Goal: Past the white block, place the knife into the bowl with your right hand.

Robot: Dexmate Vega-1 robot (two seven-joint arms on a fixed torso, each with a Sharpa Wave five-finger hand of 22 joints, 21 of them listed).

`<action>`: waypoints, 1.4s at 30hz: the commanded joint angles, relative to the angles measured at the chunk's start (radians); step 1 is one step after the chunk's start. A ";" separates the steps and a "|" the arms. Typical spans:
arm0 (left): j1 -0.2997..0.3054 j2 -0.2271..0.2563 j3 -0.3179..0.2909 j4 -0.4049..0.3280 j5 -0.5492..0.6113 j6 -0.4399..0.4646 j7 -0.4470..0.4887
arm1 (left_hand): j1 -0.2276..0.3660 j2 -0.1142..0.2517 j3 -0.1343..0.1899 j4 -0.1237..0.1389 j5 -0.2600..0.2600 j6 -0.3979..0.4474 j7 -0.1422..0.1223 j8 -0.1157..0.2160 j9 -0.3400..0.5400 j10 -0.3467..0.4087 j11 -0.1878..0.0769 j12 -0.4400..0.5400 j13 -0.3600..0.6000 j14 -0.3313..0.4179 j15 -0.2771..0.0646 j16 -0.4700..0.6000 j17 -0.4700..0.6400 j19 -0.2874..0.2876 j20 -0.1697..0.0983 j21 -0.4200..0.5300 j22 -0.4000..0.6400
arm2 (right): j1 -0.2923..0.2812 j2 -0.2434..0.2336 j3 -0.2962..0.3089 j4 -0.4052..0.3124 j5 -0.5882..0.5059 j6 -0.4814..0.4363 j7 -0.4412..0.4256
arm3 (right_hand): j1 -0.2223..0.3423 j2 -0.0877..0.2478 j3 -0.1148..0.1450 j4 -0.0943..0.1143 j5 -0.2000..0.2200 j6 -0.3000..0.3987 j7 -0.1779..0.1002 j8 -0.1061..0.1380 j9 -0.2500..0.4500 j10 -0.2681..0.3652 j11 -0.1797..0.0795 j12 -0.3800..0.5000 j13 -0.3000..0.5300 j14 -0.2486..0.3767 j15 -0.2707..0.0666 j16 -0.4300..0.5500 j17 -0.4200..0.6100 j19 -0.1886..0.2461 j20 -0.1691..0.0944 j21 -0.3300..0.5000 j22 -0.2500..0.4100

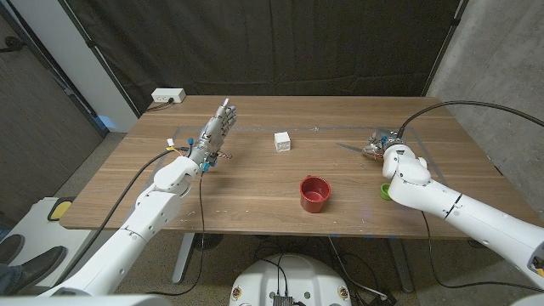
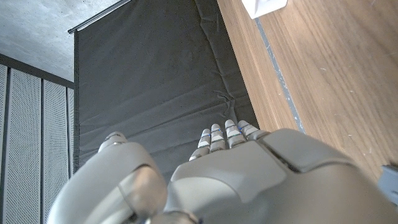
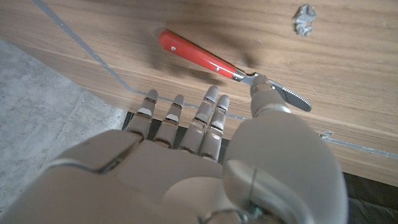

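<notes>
Item: knife [image 3: 233, 70], red handle, serrated blade, lying flat on the wooden table [image 1: 255, 183] at its far right part, not yet lifted. In the right wrist view it is lying just beyond the fingertips [image 3: 210, 99], the thumb tip sitting close over the join of handle and blade; whether the thumb is touching it cannot be told.

Item: right hand [image 1: 384, 144], hovering over the knife, fingers extended and apart, holding nothing.

Item: left hand [image 1: 212, 134], waiting at the far left of the table with fingers straight and together-ish, gripping nothing.

Item: white block [image 1: 282, 141], standing near the table's middle, between the two hands, well apart from the knife.

Item: bowl [image 1: 314, 194], red, sitting nearer the robot than the block, seemingly empty.

Item: a small green object [image 1: 385, 191], partly hidden by the right forearm.

Step in hand, by judgement: reaching for the knife, the grasp being not yet made. Next move is calling for the fingers closing around the handle, a lift, then a carry toward the bowl
</notes>
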 commanded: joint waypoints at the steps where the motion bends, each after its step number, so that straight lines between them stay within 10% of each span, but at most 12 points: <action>1: -0.013 0.004 -0.002 0.012 -0.004 0.011 -0.008 | -0.005 0.001 -0.008 0.004 0.001 0.003 0.002 -0.002 0.005 0.003 -0.003 -0.001 0.003 -0.002 -0.003 -0.004 0.002 -0.005 0.003 -0.001 0.002 | -0.007 0.023 -0.008 0.026 -0.028 0.003 -0.019 | 0.024 0.000 0.009 -0.004 -0.005 0.022 -0.006 0.009 0.003 0.019 -0.004 0.007 0.005 0.020 -0.005 0.002 0.002 0.013 0.003 -0.001 0.005; 21: -0.018 0.003 0.000 0.028 -0.016 0.021 -0.017 | -0.004 0.005 -0.012 0.004 0.000 0.014 -0.013 -0.001 0.005 0.007 -0.018 -0.001 0.003 -0.003 -0.014 -0.004 0.002 -0.007 0.004 0.000 0.002 | 0.012 0.024 -0.048 0.060 -0.096 -0.015 0.017 | 0.022 0.001 0.002 0.014 -0.009 0.120 -0.030 0.018 0.005 0.075 -0.015 0.005 0.007 0.086 -0.045 0.003 0.008 0.068 0.003 -0.011 0.007; 34: -0.004 -0.004 -0.008 0.027 -0.021 0.009 -0.006 | -0.003 0.008 -0.015 0.004 -0.001 0.014 -0.015 -0.002 0.005 0.006 -0.018 -0.002 0.003 -0.003 -0.015 -0.004 0.002 -0.012 0.010 -0.001 0.002 | 0.020 0.053 -0.072 0.142 -0.116 0.036 0.018 | 0.084 0.000 -0.009 0.010 0.000 0.316 -0.033 0.042 0.036 0.294 -0.019 0.014 0.018 0.228 -0.111 0.011 0.016 0.170 -0.008 -0.019 0.008; 42: 0.016 -0.004 -0.018 0.010 -0.024 0.006 0.009 | -0.002 0.009 -0.016 0.005 -0.002 0.015 -0.017 -0.002 0.005 0.006 -0.018 -0.003 0.003 -0.005 -0.018 -0.005 0.002 -0.018 0.016 -0.002 0.002 | 0.057 0.058 -0.114 0.214 -0.143 0.066 0.091 | 0.153 0.023 -0.005 -0.003 0.008 0.337 -0.033 0.053 0.049 0.318 -0.021 0.017 0.025 0.262 -0.142 0.023 0.022 0.205 -0.038 -0.012 0.008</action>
